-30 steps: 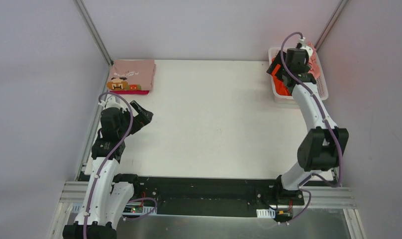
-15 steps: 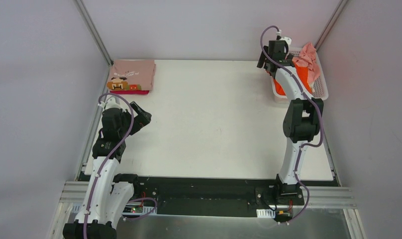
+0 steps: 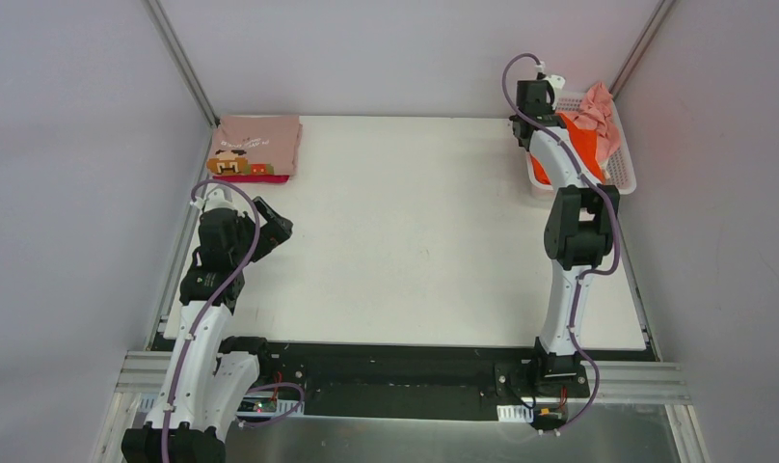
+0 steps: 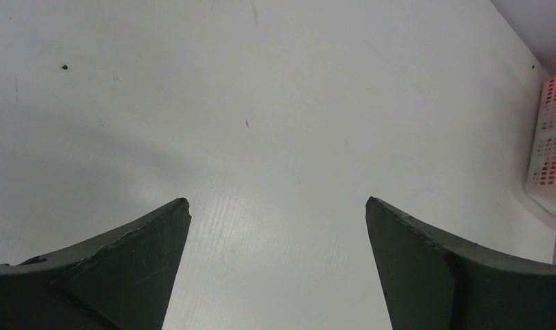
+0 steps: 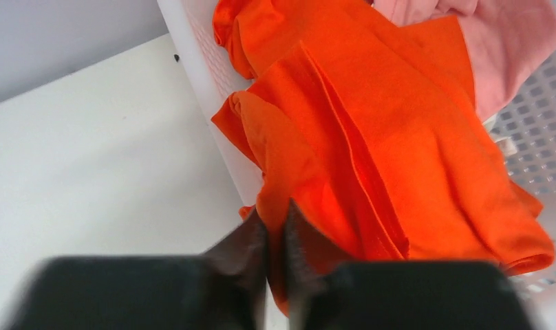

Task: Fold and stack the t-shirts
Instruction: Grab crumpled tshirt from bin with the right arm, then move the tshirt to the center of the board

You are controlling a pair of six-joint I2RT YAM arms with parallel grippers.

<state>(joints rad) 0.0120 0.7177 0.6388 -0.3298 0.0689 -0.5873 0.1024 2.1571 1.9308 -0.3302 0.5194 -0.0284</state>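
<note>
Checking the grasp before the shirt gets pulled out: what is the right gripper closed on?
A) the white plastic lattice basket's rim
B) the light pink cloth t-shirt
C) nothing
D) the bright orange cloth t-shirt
D: in the right wrist view, the right gripper has its fingers pinched together on a fold of the bright orange cloth t-shirt.
</note>
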